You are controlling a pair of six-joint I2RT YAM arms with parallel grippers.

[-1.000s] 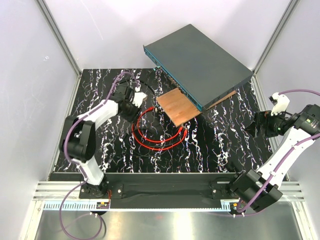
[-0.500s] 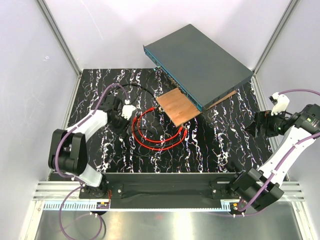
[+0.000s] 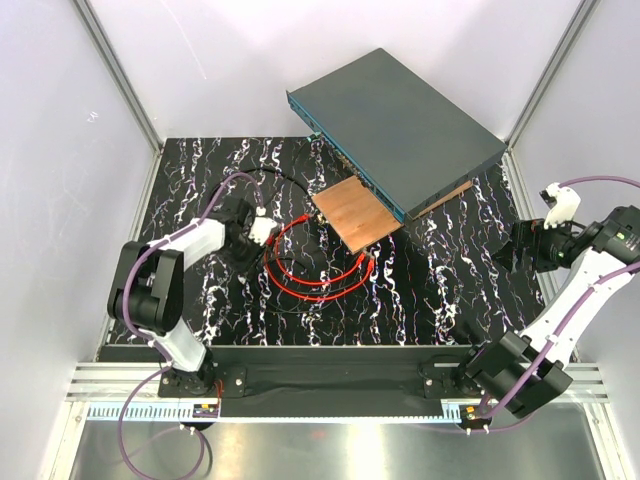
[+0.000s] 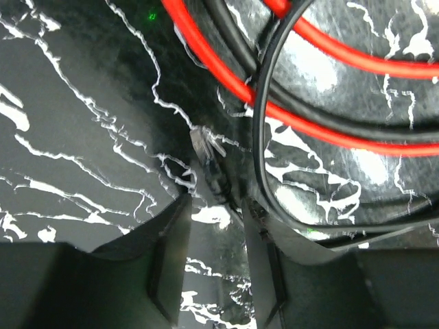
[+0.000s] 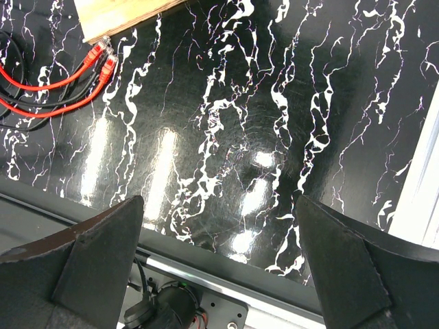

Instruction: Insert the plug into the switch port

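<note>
Nothing is plugged in yet, by the look of it — the job has barely begun. Toward the left edge of the table (image 3: 440, 280), the left pincer (image 4: 216, 201) is down low with its fingers a little spread. Between their tips lies a clear connector (image 4: 208, 154), seemingly of the black cable (image 4: 233, 44). I judge it is not gripped, as there is room on both sides.

Just right of that, the red cable (image 3: 315, 285) lies coiled near the middle of the table. The clear connector (image 3: 372, 264) rests flat at the left pincer's fingertips, left of the coil. The switch (image 3: 400, 120) sits at the far right corner, propped on a board, its ports (image 3: 345, 160) well apart from the connector. At the right edge the right pincer (image 5: 218, 205) hangs over the table, spread wide and holding nothing. So grasping, carrying and inserting all remain.

Some things are hard to make out — besides the clear connector, two red ends lie side by side by the board's near corner and a third shows nearer the left pincer, so I cannot tell which is meant. The ports are too small to tell one from another.
</note>
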